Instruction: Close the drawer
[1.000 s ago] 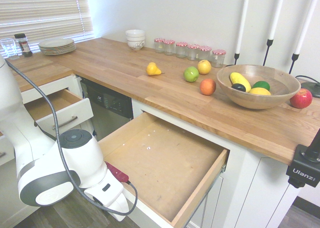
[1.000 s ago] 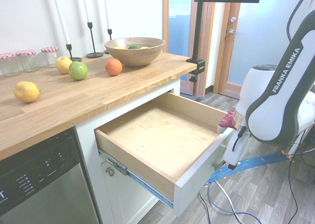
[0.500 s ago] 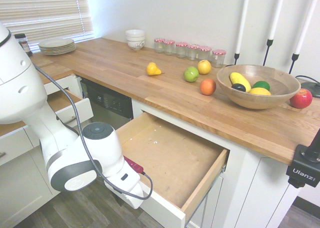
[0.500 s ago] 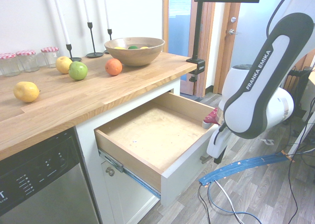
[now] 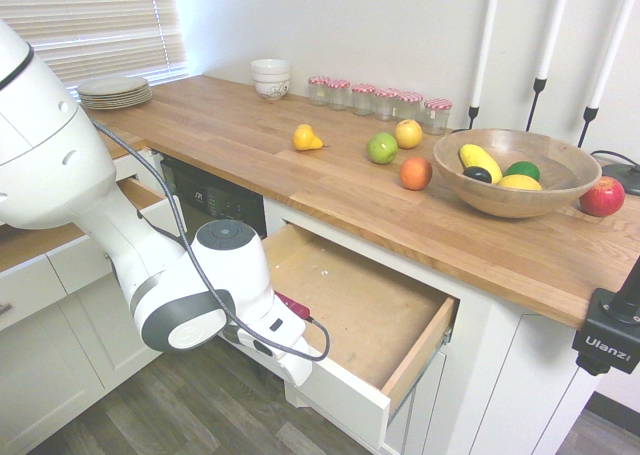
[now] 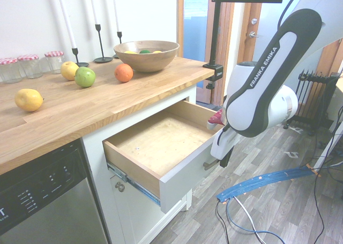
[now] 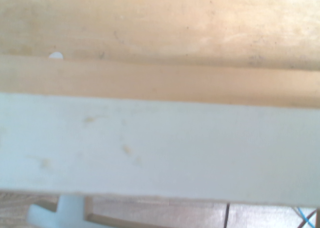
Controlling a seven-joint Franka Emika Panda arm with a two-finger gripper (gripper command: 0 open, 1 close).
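Observation:
The wide drawer [image 5: 365, 320] stands partly open under the wooden counter, its brown bottom bare. Its white front [image 6: 182, 175] carries a silver bar handle [image 6: 210, 164]. My gripper [image 6: 224, 158] is shut and sits against the outer face of that front, right beside the handle; I cannot tell whether it grips the handle or only touches the panel. In the first exterior view the white hand reaches down in front of the panel and the fingers are hidden. The wrist view is filled by the front's white top edge [image 7: 160, 148] and the wood inside.
A smaller drawer [image 5: 150, 197] is open at the left, behind the arm. A black dishwasher [image 5: 215, 203] sits between the two drawers. The counter [image 5: 250, 135] holds a fruit bowl [image 5: 515, 175], loose fruit, jars, bowls and plates. A blue cable [image 6: 268, 179] lies on the floor.
The wide drawer has slid in by about a third of its length. The arm and gripper have moved toward the cabinet together with the drawer's front.

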